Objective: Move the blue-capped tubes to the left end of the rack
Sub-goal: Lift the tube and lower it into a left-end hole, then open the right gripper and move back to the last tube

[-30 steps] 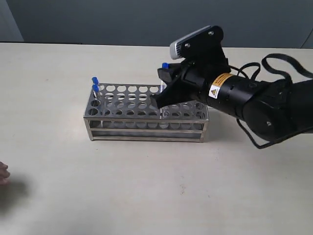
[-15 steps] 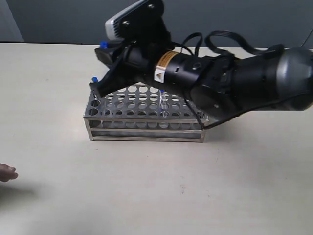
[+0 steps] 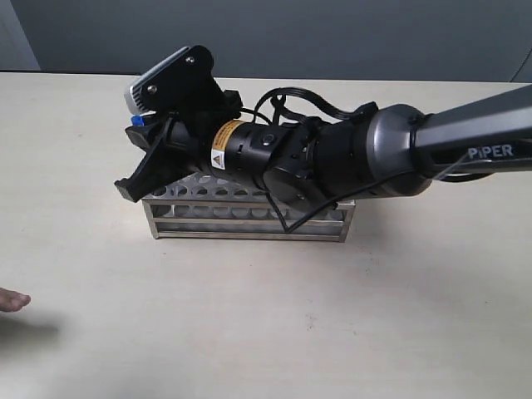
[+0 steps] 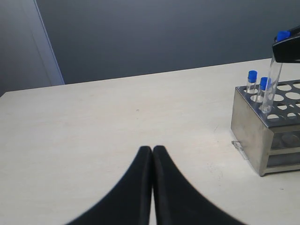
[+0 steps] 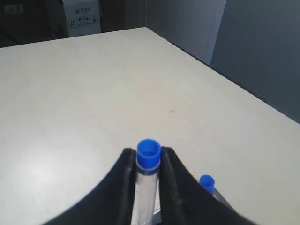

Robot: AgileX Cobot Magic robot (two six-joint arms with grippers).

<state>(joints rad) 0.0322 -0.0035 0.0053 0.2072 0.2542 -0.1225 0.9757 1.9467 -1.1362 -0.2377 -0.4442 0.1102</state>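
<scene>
Held tube (image 4: 272, 79) over left end of rack (image 4: 253, 129), long axis near upright, slightly tilted.
Obs: right gripper (image 5: 147, 155) clamped on tube just under its cap; lower tip at a hole mouth beside two seated tubes (image 4: 252, 80); judged way in is straight down. The left gripper (image 4: 152, 151) is pressed together, holding nothing, well apart from rack.

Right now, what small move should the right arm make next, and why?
Probably lower the right gripper straight down: its blue-capped tube hangs slightly tilted, tip at a left-end hole of the rack, beside two seated tubes, but is not yet seated.
</scene>
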